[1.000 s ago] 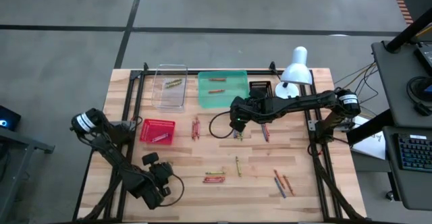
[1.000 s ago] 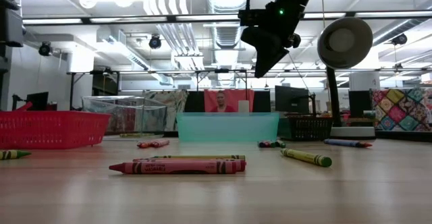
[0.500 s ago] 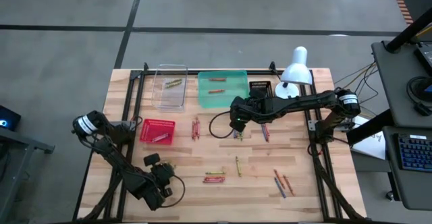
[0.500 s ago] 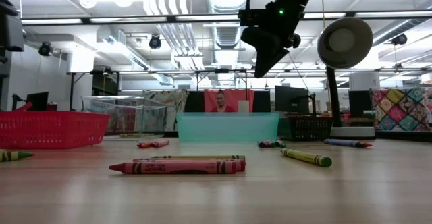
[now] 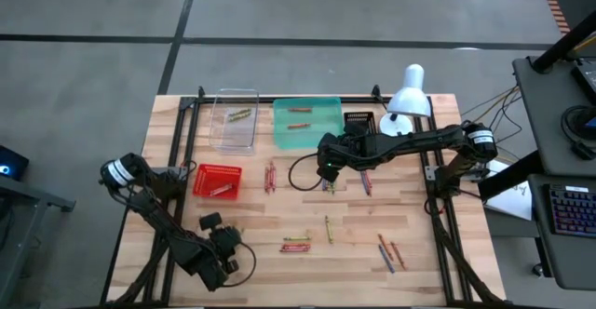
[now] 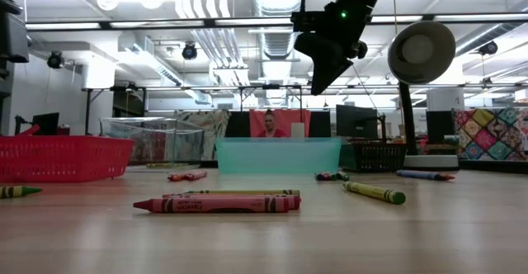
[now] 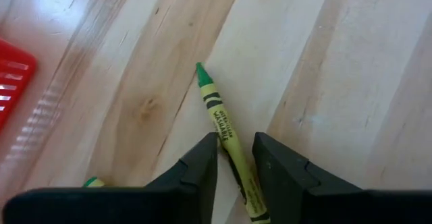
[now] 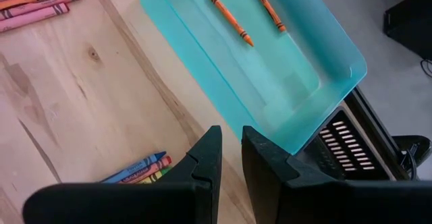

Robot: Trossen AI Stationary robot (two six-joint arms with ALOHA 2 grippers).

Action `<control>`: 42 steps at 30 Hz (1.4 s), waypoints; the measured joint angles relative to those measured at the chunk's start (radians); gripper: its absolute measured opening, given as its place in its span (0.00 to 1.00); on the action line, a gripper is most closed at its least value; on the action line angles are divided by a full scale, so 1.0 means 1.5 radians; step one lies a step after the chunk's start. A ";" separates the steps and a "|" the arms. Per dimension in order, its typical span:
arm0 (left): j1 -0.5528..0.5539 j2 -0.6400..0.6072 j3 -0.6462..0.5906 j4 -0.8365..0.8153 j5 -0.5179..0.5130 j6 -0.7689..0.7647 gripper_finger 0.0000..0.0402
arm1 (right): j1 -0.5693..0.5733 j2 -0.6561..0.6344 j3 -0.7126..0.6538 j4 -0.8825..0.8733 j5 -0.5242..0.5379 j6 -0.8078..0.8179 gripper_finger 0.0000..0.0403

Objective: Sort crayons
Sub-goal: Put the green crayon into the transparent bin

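Near the table's front-left edge, left gripper [image 7: 235, 158] straddles green crayon [image 7: 226, 133].

A clear plastic bin [image 5: 235, 119] sits at the far left of the wooden table [image 5: 419, 225], the teal plastic tray [image 5: 306, 123] to its right, a white desk lamp [image 5: 407, 95] farther right. The red mesh basket [image 5: 217, 181] lies nearer, left. Loose wax crayons [image 5: 296, 244] lie near-centre; two orange crayons [image 8: 245, 8] lie in the tray.
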 joint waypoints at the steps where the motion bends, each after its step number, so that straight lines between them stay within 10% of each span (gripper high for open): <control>1: 0.000 0.001 0.000 0.001 0.000 0.000 0.19 | 0.000 0.000 0.000 0.000 0.000 0.000 0.12; 9: 0.000 0.000 0.000 0.005 0.002 0.000 0.02 | 0.000 0.000 0.000 0.000 0.000 0.000 0.12; 28: 0.039 -0.198 -0.003 -0.035 -0.094 0.076 0.00 | 0.000 0.000 0.000 -0.001 -0.002 0.000 0.12; 42: 0.198 -0.341 -0.002 -0.128 -0.113 0.146 0.00 | 0.000 0.000 -0.003 0.001 -0.002 0.000 0.12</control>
